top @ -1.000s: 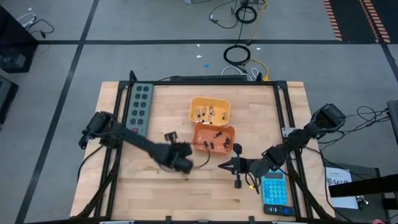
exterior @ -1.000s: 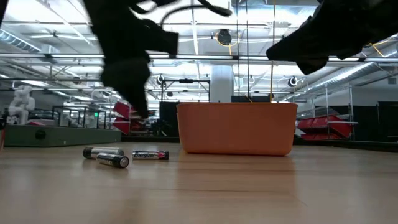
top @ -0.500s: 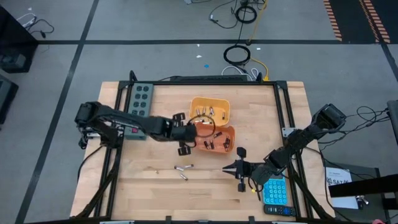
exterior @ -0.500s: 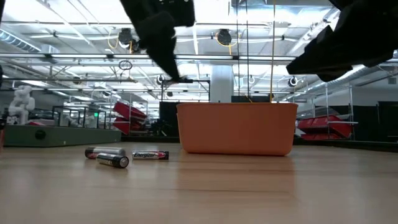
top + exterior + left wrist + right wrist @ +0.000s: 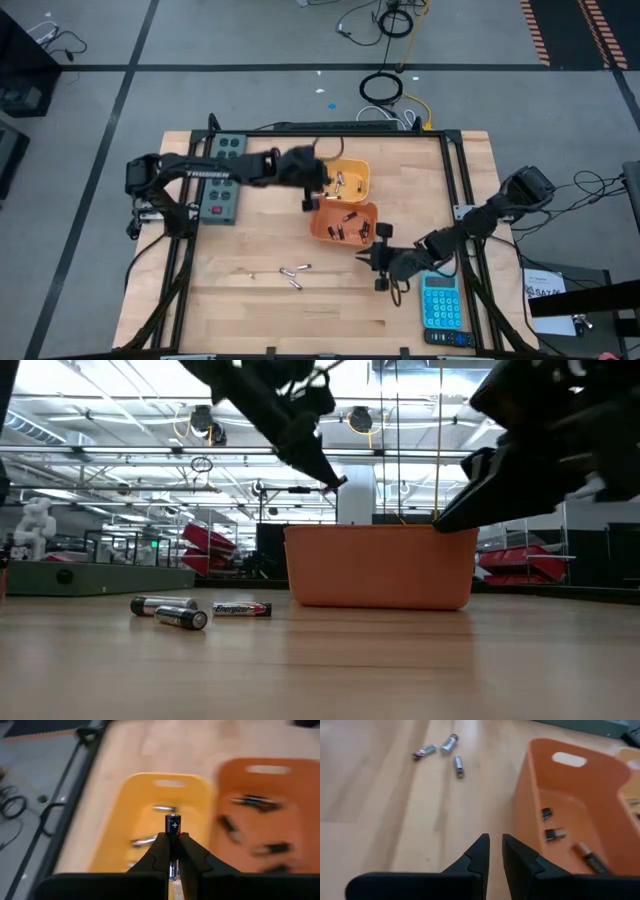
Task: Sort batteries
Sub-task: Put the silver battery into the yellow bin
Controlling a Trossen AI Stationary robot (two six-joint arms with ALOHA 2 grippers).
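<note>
Batteries: most already lie in the yellow bin (image 5: 352, 180) and orange bin (image 5: 345, 222); three loose cells (image 5: 292, 274) remain on the table (image 5: 250, 310). Left claw (image 5: 170, 851) pinches one battery (image 5: 172, 826) above the yellow bin; right claw (image 5: 494, 851), slightly parted, holds nothing.

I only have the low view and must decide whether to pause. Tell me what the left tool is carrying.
Observer: The left tool is shut on a battery, plus end pointing away from the fingers.
Operator: Say where it hangs.
Observer: Over the yellow bin, which sits behind the orange bin that blocks your view.
Operator: Report the right tool.
Observer: The right tool holds nothing, its fingers slightly apart, just outside the orange bin's near wall.
Operator: Count what's left loose.
Observer: Three batteries lie on the table, left of the right tool.
</note>
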